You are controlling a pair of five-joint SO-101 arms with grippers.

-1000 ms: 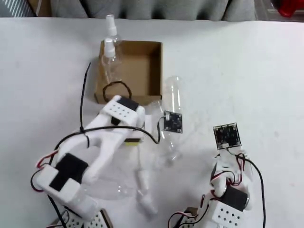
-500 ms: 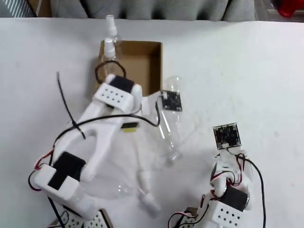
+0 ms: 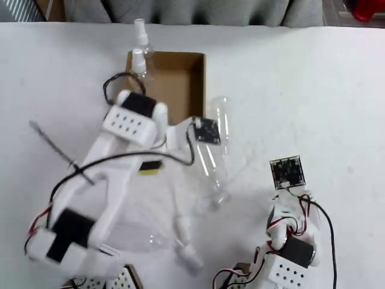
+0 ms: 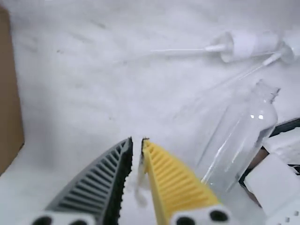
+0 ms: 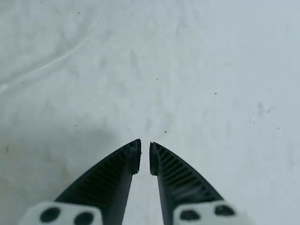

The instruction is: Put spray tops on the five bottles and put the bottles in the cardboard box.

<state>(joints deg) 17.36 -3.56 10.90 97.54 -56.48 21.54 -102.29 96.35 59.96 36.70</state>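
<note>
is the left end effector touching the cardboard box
Apart. The left wrist view shows bare table between the tips of the left end effector and the wall of the cardboard box.

The table is showing a matt white top, faintly speckled. The cardboard box is looking like dull brown paperboard. The bottle is gleaming as clear, smooth plastic, catching small highlights. The spray tops are appearing as white plastic with thin translucent tubes. The left pincer is showing ribbed plastic, grey and yellow. The right pincer is showing ribbed matt black plastic.
</note>
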